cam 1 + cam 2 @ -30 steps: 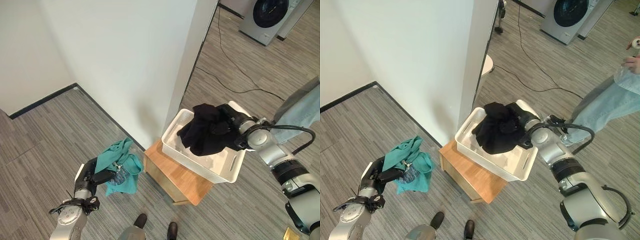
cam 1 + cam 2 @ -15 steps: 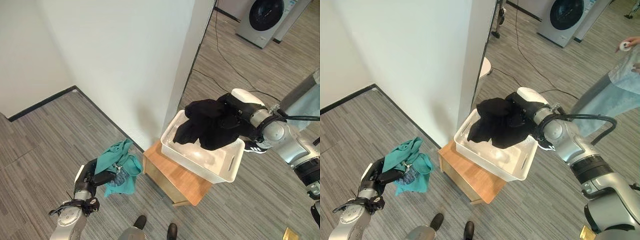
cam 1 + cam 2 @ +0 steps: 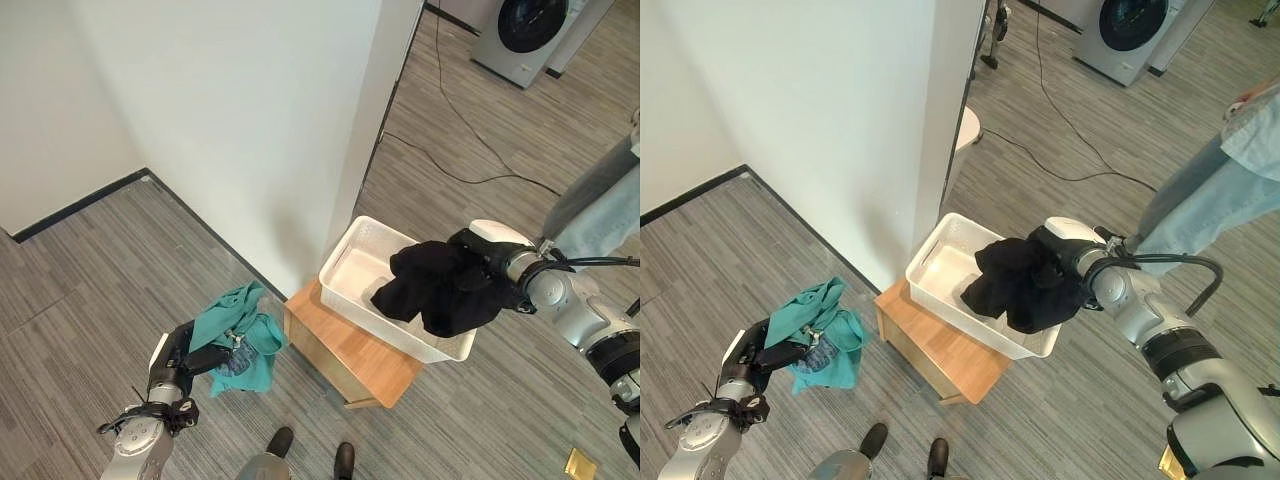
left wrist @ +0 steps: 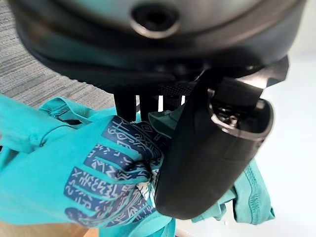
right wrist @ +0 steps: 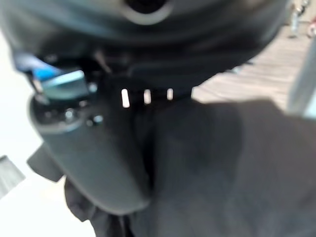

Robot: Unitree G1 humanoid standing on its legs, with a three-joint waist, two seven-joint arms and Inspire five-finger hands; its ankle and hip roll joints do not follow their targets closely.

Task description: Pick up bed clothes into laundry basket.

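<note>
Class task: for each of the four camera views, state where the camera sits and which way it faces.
Left eye view: head, looking down; left hand holds teal cloth.
Right eye view: same scene; right hand holds black garment over white basket.
Left wrist view: along the thumb, teal cloth.
Right wrist view: along its hand, black garment.

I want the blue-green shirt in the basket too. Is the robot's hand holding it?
Holding. In the left wrist view the left hand pinches the teal shirt between thumb and fingers.
</note>
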